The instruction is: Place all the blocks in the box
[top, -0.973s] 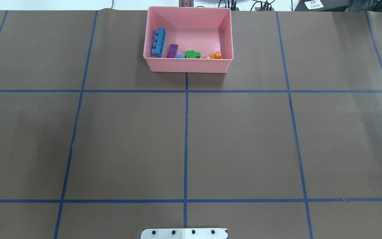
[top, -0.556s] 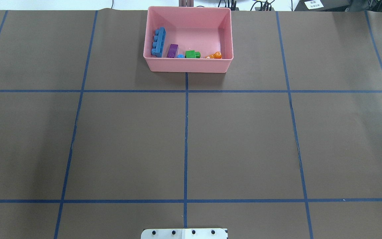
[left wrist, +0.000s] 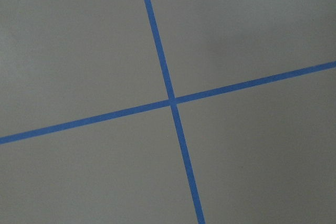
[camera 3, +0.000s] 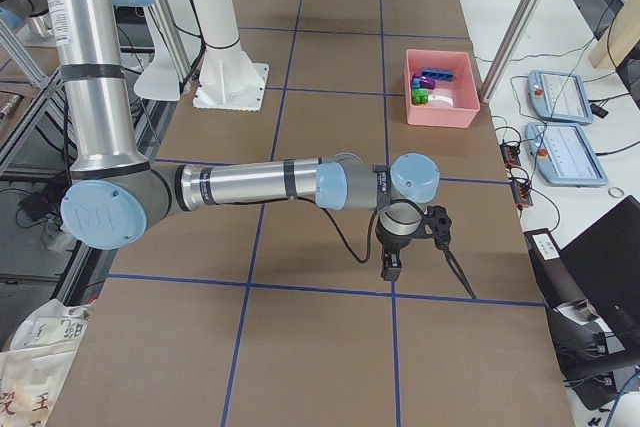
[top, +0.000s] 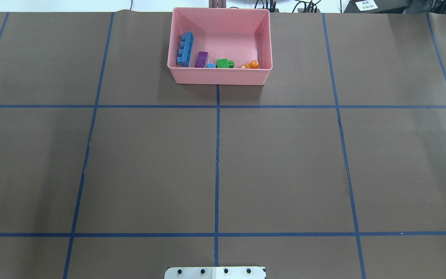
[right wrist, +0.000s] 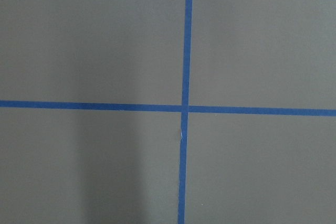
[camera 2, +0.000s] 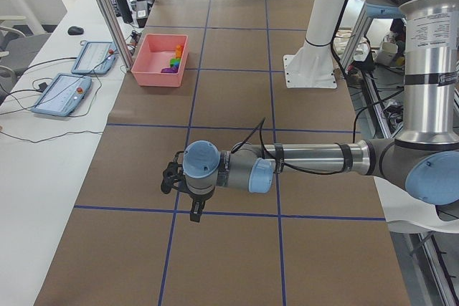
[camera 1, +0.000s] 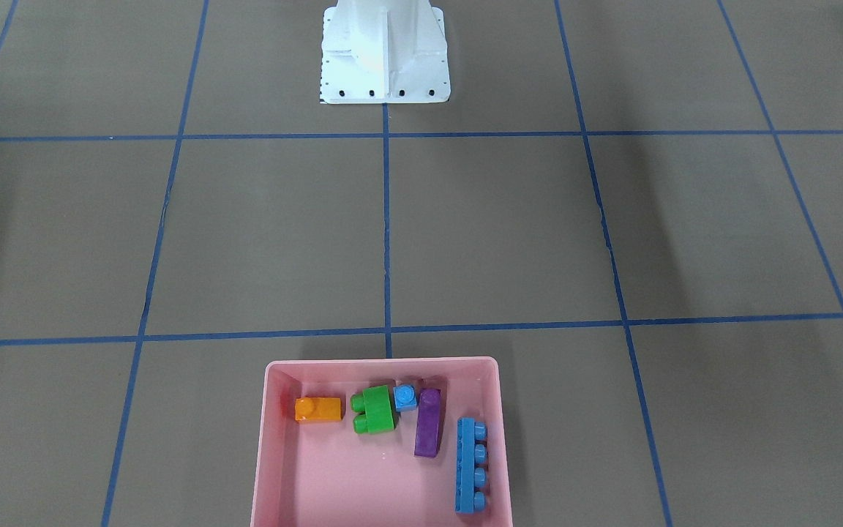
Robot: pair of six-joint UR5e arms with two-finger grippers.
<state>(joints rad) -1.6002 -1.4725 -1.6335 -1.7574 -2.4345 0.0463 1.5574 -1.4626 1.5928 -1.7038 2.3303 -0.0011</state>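
The pink box (top: 219, 76) stands at the table's far middle, and also shows in the front-facing view (camera 1: 381, 361). All five blocks lie inside it: long blue four-stud (camera 1: 470, 465), purple (camera 1: 428, 432), tiny blue (camera 1: 405, 397), green (camera 1: 375, 410) and orange (camera 1: 317, 410). My left gripper (camera 2: 192, 206) hangs over the bare table far from the box. My right gripper (camera 3: 415, 257) does the same at the other end. Both show only in the side views, so I cannot tell whether they are open or shut. The wrist views show only brown table and blue tape.
Blue tape lines split the brown table into squares. The white robot base plate (top: 215, 272) sits at the near edge. Tablets (camera 2: 61, 94) and cables lie on the bench beyond the table's far side.
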